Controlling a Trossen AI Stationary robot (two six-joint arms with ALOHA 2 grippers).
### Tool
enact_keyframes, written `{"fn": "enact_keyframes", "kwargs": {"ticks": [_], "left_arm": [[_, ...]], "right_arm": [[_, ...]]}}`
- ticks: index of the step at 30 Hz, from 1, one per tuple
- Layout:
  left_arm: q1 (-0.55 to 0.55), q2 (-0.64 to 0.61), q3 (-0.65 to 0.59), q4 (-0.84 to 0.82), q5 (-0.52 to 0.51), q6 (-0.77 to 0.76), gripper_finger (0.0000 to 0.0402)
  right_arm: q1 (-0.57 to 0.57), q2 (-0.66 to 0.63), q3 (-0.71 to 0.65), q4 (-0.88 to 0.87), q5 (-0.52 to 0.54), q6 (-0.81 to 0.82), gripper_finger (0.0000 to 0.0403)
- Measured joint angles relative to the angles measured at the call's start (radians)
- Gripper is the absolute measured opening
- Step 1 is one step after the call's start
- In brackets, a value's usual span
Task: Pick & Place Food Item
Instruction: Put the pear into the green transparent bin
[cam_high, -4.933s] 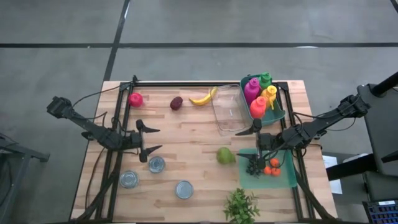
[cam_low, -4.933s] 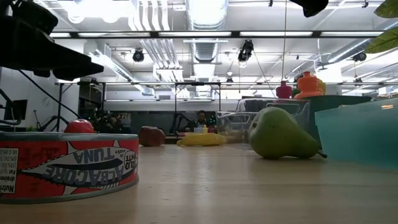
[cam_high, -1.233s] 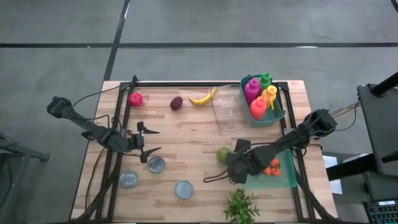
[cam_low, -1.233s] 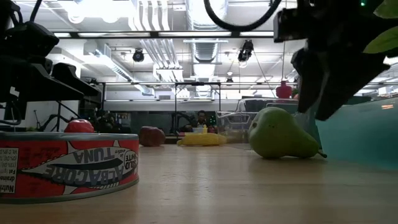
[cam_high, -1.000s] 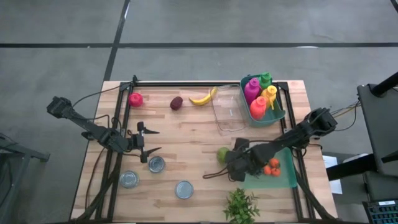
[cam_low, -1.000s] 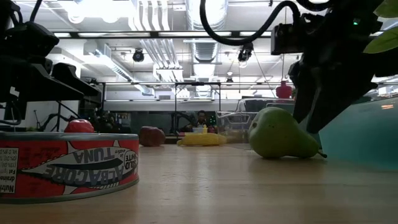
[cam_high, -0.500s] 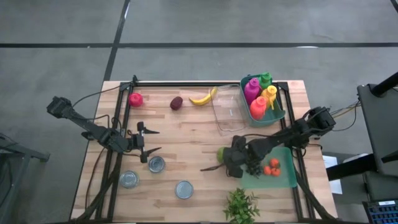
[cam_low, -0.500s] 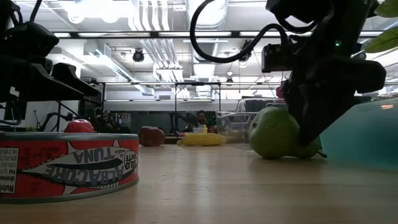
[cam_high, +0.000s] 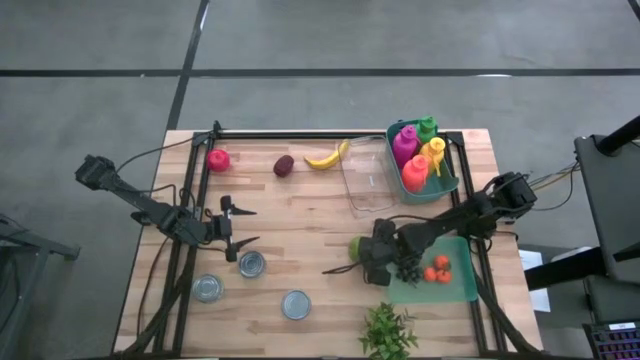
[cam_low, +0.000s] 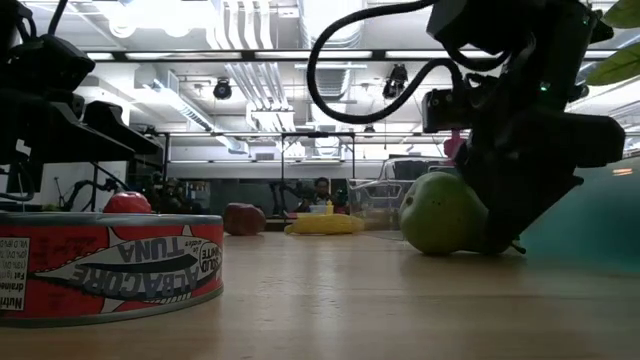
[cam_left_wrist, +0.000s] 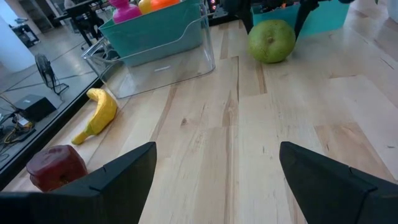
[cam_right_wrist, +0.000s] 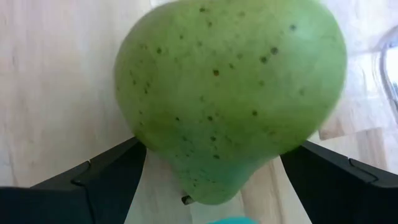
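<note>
Right pincer (cam_right_wrist: 205, 180) advanced, straddling pear (cam_right_wrist: 230, 93); stem toward pincer

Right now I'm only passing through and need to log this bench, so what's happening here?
The right gripper is down at the green speckled pear on the wooden table, open fingers on either side of it, not yet closed. The pear lies beside the teal tray. The left gripper waits open over the table's left half, near the round tins.
</note>
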Motion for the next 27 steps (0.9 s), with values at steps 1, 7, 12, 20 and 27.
{"fn": "enact_keyframes", "kwargs": {"ticks": [1,7,12,20,27], "left_arm": [[0.000,0.000,0.000,0.000,0.000,0.000,0.0343],[0.000,0.000,0.000,0.000,0.000,0.000,0.0343],[0.000,0.000,0.000,0.000,0.000,0.000,0.0343],[0.000,0.000,0.000,0.000,0.000,0.000,0.0343],[0.000,0.000,0.000,0.000,0.000,0.000,0.0343]], "right_arm": [[-0.001,0.004,0.000,0.004,0.000,-0.001,0.0359],[-0.006,0.019,0.001,0.006,-0.003,0.000,0.0359],[-0.006,0.019,0.001,0.005,0.003,-0.001,0.0359],[-0.005,0.020,0.005,0.006,0.010,0.006,0.0355],[-0.005,0.021,0.006,0.010,0.020,0.016,0.0290]]}}
